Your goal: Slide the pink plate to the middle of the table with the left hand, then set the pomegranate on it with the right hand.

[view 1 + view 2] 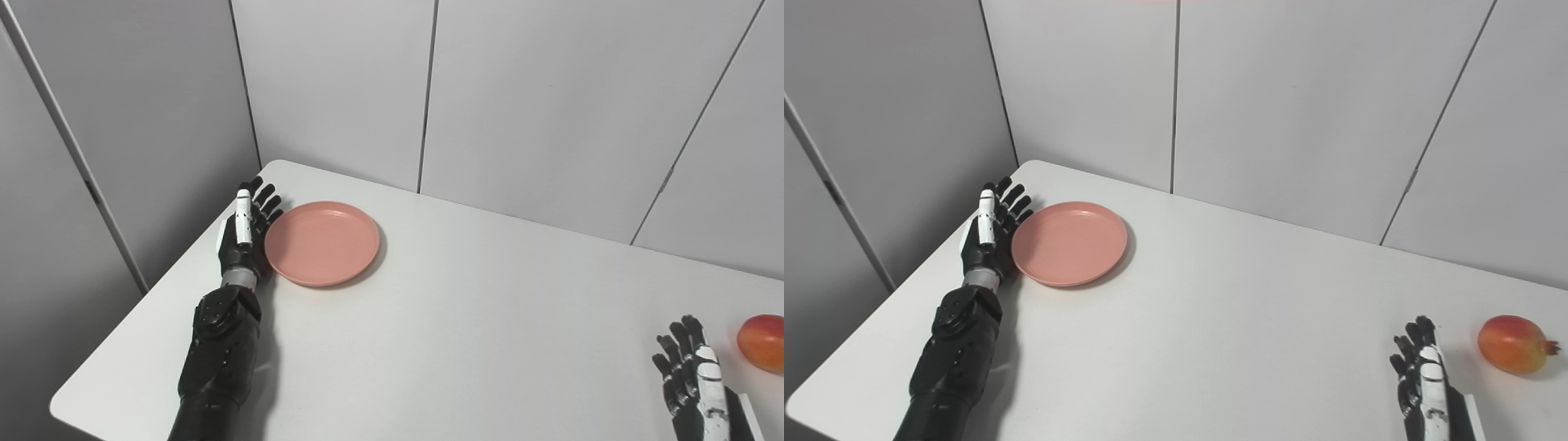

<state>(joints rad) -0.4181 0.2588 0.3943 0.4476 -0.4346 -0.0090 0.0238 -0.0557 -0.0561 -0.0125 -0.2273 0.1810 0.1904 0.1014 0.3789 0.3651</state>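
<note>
Round, shallow pink plastic plate (322, 242) lies flat and empty, far-left on the white table (465, 318), near its left edge. Red-orange pomegranate (1514, 343) on its side, crown pointing right, near-right, well apart from plate.

A matt pink plastic plate (1069, 244) sits on a smooth white bench (1213, 318) with a faint sheen; the pomegranate (1514, 344) shows smooth, slightly glossy skin, and the left hand (989, 229) is black-and-white hard plastic.

plate (322, 243) far left on table (465, 331), pomegranate (1513, 343) near right
</note>
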